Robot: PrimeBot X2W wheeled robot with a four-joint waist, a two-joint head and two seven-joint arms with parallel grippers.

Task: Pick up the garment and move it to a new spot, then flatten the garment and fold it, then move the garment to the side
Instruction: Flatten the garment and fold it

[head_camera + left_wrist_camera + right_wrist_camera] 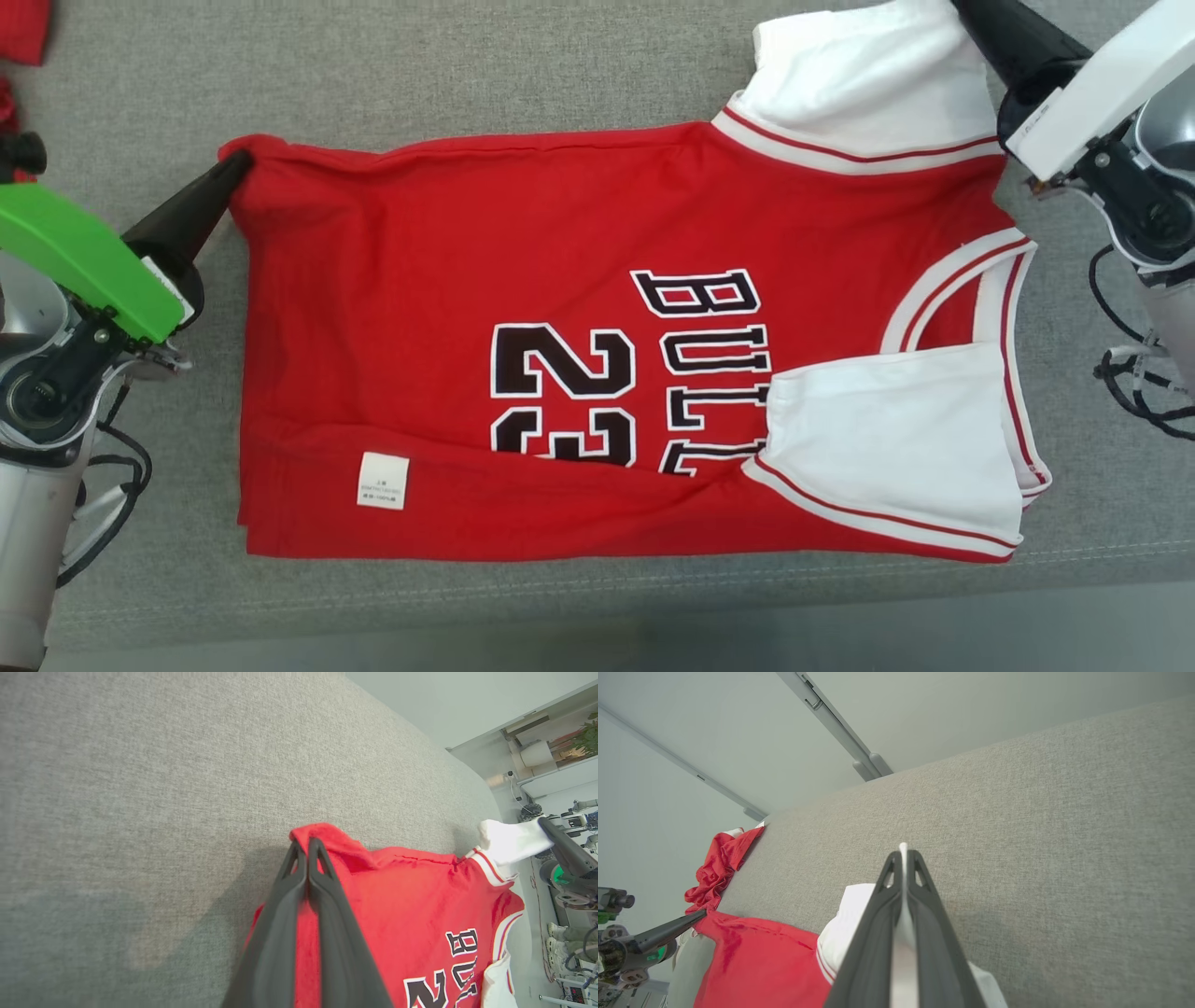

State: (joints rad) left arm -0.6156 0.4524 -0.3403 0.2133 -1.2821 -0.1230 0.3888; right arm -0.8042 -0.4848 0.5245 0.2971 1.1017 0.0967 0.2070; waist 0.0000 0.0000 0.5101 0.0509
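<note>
Surface (560,75): grey woven covering. Its near edge and a stitched seam run along the bottom of the head view.

Garment (420,280): red jersey with white sleeves, lying sideways at the middle of the surface. The hem is toward the robot's left and the neck toward its right. The body lies mostly flat. The near long edge is folded up over the front in a strip, and this hides the lower part of the numerals "23" (565,392) and of the lettering (709,364). Only "BUL" and part of a further letter can be read. The near sleeve (896,429) is turned onto the front and covers the end of the lettering. The far sleeve (868,84) reaches toward the top edge of the head view, where its tip is cut off.

Left hand (238,163): fingers together, clamped on the far hem corner. In the left wrist view, red cloth bunches at and between the fingertips.

Right hand (903,851): fingers together, clamped on white sleeve cloth, a thin line of which shows between them in the right wrist view. In the head view, its fingertips are cut off by the top edge.

Red cloth (23,33): a second crumpled piece at the far left of the surface, well apart from the garment. It is cut off by the frame, so its kind cannot be told.

Label (383,481): small white tag on the folded strip near the hem. Its print is too small to read.
</note>
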